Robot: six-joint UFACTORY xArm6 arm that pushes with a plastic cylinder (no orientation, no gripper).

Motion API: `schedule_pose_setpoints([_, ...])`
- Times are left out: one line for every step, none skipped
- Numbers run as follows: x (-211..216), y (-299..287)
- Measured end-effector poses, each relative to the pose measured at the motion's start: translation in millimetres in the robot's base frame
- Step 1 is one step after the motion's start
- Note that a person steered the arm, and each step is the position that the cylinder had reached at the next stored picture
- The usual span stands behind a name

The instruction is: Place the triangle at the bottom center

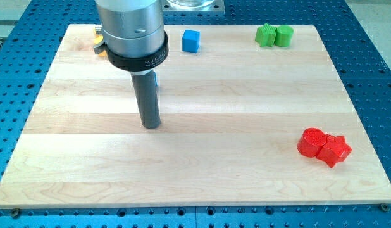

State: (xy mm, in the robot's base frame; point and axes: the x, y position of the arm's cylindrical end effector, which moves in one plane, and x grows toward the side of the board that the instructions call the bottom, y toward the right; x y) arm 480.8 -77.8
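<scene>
My tip rests on the wooden board, left of the middle. A thin blue sliver shows just behind the rod on its right side; this block is mostly hidden and I cannot make out its shape. It lies toward the view's top from my tip. No block with a clear triangle shape shows. A blue cube sits near the view's top edge, right of the arm.
Two green blocks touch each other at the top right. A red cylinder and a red star-like block touch at the lower right. A yellow block peeks out behind the arm at the top left.
</scene>
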Motion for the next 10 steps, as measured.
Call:
schedule_pose_setpoints([1,0])
schedule_pose_setpoints([2,0])
schedule_pose_setpoints([2,0])
schedule_pose_setpoints([3,-6])
schedule_pose_setpoints([-4,-14])
schedule_pose_setpoints([-23,-16])
schedule_pose_setpoints([-47,49])
schedule_pose_setpoints([-120,14])
schedule_pose_setpoints([-124,-41])
schedule_pose_setpoints([-78,-20])
